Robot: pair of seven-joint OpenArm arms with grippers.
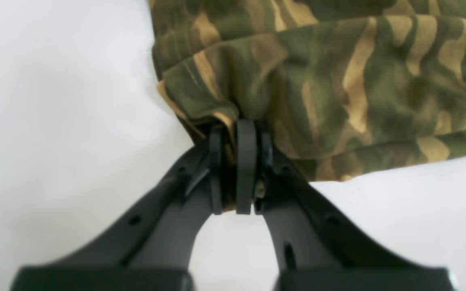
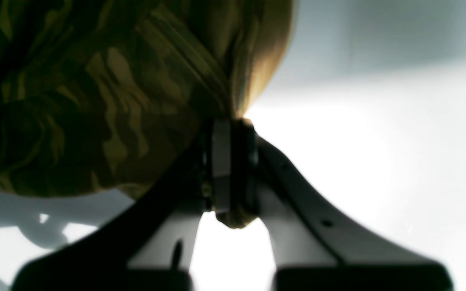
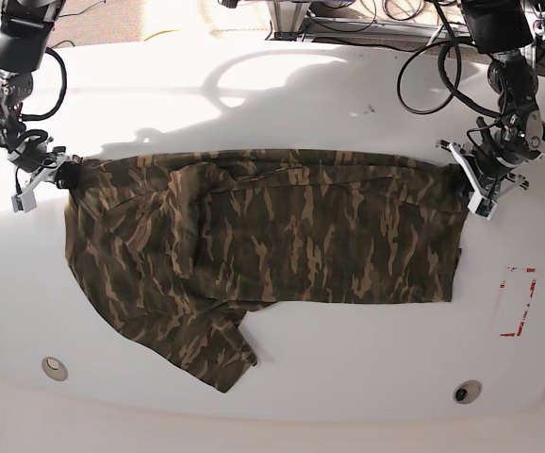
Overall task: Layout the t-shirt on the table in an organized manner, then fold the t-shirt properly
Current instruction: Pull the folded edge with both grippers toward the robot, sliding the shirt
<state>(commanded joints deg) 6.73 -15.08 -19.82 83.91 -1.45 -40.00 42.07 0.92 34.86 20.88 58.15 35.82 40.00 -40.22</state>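
The camouflage t-shirt (image 3: 263, 245) lies stretched across the white table (image 3: 282, 104), its upper edge pulled taut between both arms, one sleeve (image 3: 206, 354) trailing toward the front. On the base view's right, my left gripper (image 3: 463, 176) is shut on the shirt's right corner; the left wrist view shows the cloth (image 1: 338, 81) pinched between the pads of the left gripper (image 1: 237, 165). On the base view's left, my right gripper (image 3: 65, 171) is shut on the shirt's left corner; in the right wrist view the fabric (image 2: 95, 101) bunches out of the right gripper (image 2: 229, 165).
A red-outlined tape rectangle (image 3: 517, 302) marks the table at the right, beyond the shirt's edge. Two round grommet holes (image 3: 55, 366) (image 3: 466, 391) sit near the front edge. Cables (image 3: 442, 66) hang behind the arms at the back.
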